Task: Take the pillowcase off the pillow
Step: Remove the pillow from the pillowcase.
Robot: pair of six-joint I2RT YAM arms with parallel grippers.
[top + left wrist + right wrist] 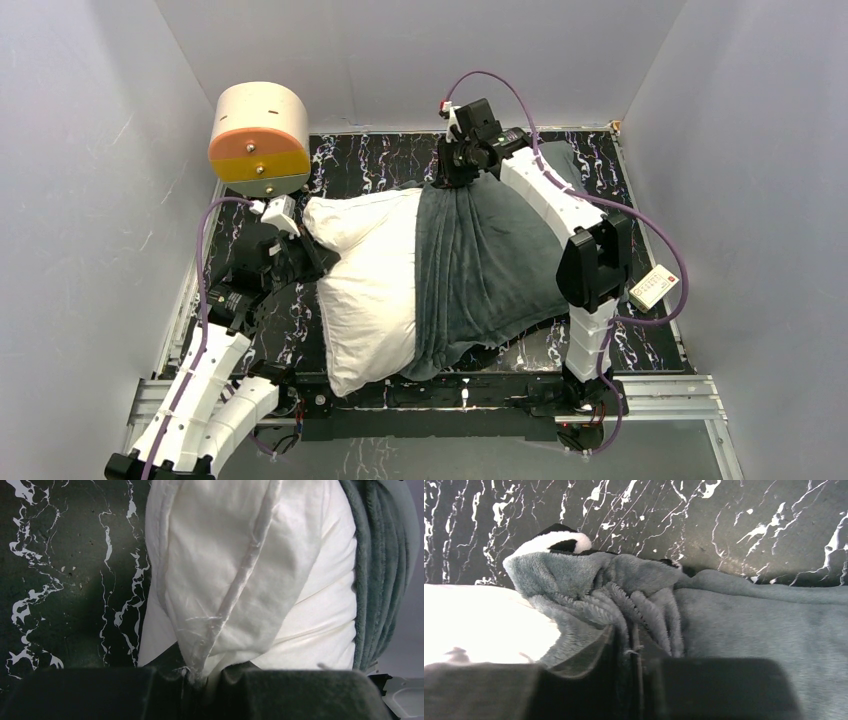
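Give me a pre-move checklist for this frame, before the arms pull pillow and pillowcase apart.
1. Left gripper pinching the pillow at its corner seam: ok.
2. Right gripper closed on bunched pillowcase fabric: ok.
3. Right grip holds the cover only, no pillow fabric: cannot tell.
4. Pillowcase free of the pillow: not ok, it covers the half toward the right arm.
5. Cylinder apart from the pillow: ok.
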